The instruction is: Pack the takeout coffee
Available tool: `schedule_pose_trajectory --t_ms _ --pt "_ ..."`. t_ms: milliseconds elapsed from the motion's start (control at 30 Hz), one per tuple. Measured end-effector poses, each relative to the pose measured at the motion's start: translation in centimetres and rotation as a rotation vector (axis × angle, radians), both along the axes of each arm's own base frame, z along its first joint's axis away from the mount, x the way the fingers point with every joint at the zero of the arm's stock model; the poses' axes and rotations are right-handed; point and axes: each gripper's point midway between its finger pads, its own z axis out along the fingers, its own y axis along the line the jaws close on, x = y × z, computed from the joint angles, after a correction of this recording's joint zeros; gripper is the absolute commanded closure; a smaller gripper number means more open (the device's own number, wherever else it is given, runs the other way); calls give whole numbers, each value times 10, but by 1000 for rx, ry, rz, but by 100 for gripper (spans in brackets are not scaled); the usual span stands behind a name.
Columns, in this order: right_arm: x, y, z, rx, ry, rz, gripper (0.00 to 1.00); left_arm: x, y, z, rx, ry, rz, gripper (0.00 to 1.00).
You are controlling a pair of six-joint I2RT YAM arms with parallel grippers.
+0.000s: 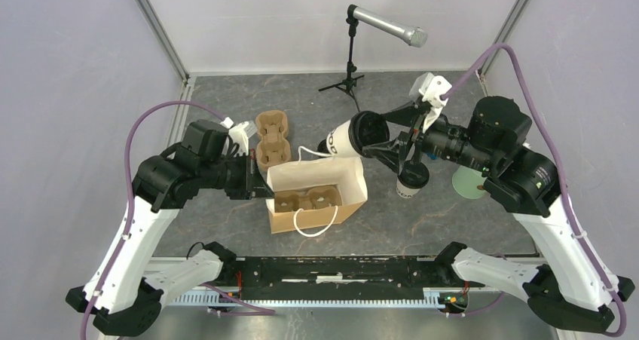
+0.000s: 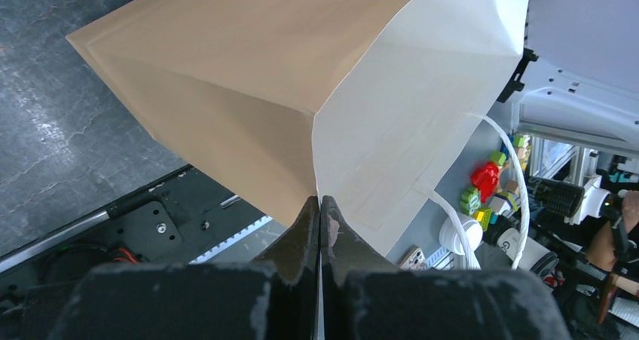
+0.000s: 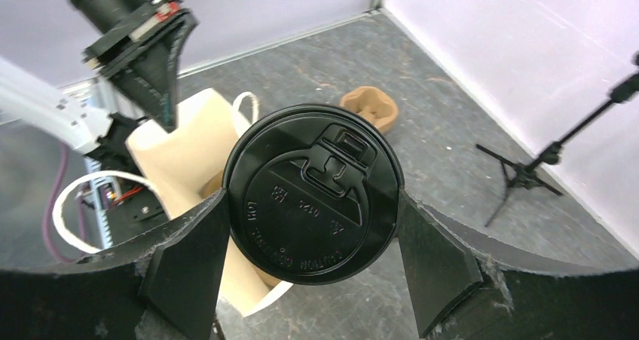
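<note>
We find the right claw (image 3: 313, 231) clamped across the coffee cup (image 1: 343, 138) near its black lid (image 3: 313, 193), with the cup tipped sideways in the air at the paper bag's (image 1: 316, 176) one o'clock. The left claw (image 2: 320, 219) is pinched shut on the bag's rim. We judge the paper wall crushable and the lid liable to pop, so the stiff rim is the soundest hold.

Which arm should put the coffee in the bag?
Right. The right gripper holds a lidded coffee cup, tilted, near the open top of the bag. The left gripper is shut on the bag's edge, so it is busy.

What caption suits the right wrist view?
Right gripper grips a black-lidded coffee cup near the paper bag that the left gripper pinches.
</note>
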Motion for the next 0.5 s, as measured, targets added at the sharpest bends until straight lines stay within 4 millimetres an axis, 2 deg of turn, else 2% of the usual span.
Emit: schedule_pose_trajectory --t_ms 300,433,500 --pt "-32 17 -12 10 15 208 31 2 -5 3 -37 -14 -2 97" --pt "-41 19 -24 4 38 253 31 1 -7 -1 -51 1 6 97" --pt "-42 19 -24 9 35 259 31 2 -8 -1 -58 5 12 97"
